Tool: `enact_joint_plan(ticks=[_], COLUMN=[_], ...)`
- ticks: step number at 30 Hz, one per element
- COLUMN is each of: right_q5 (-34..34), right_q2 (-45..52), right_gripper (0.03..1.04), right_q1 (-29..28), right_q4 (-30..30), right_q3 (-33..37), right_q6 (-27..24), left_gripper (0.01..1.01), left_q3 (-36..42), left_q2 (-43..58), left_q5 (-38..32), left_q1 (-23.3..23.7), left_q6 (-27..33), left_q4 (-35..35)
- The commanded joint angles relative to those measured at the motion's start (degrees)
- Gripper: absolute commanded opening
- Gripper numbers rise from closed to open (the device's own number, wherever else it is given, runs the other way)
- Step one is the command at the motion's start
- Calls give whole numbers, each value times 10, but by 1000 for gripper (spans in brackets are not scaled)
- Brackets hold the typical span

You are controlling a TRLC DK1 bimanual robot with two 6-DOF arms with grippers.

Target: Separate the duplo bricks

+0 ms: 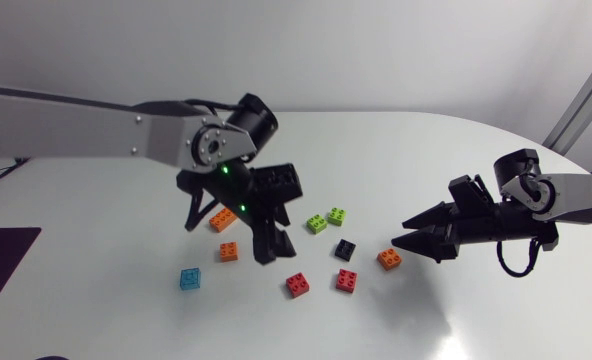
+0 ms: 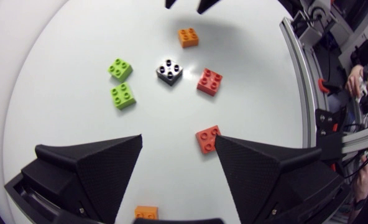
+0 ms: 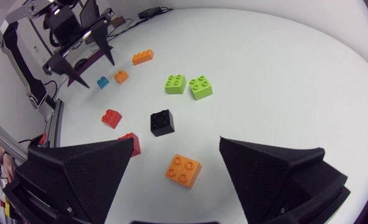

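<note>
Nine duplo bricks are seen lying singly on the white desk (image 1: pixel 456 150), none stacked on another. Each is a small block with round studs on top. A lime green brick (image 1: pixel 316 223) is set just beside a second lime green brick (image 1: pixel 336 215), with a black brick (image 1: pixel 345 250) near them. A red brick (image 1: pixel 298 285) and a second red brick (image 1: pixel 346 280) are placed toward the desk's front. A blue brick (image 1: pixel 190 279) is found apart at the left. A long orange brick (image 1: pixel 222 219) and a small orange brick (image 1: pixel 228 251) are seen under the left arm.

The left tool (image 2: pixel 178 140) is held over the bricks with its fingers spread wide, nothing clamped. The right tool (image 3: pixel 177 140) is likewise held apart and empty, and a third orange brick (image 3: pixel 183 170) is seen on the desk just beyond its fingertips, untouched.
</note>
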Motion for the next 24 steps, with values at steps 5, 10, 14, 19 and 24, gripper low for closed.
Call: enact_joint_plan(ticks=[5, 10, 14, 19, 24], right_q5=[-5, -5, -5, -5, -5], right_q2=[-8, -10, -13, -13, -13], right_gripper=[990, 990, 990, 990, 990], right_q1=[-5, -14, -15, -23, -27], right_q4=[-11, -23, -28, -32, -34], right_q3=[-17, -17, -14, -14, -16], right_q6=[-25, -38, -40, -47, -52], left_gripper=[302, 257, 257, 252, 252], left_q3=[-91, -93, -94, -94, -90], left_q2=[8, 22, 39, 57, 65], left_q5=[-89, -118, -127, -127, -127], left_q1=[-46, -47, -53, -57, -65], left_q6=[1, 12, 14, 20, 20], left_q4=[60, 71, 77, 77, 83])
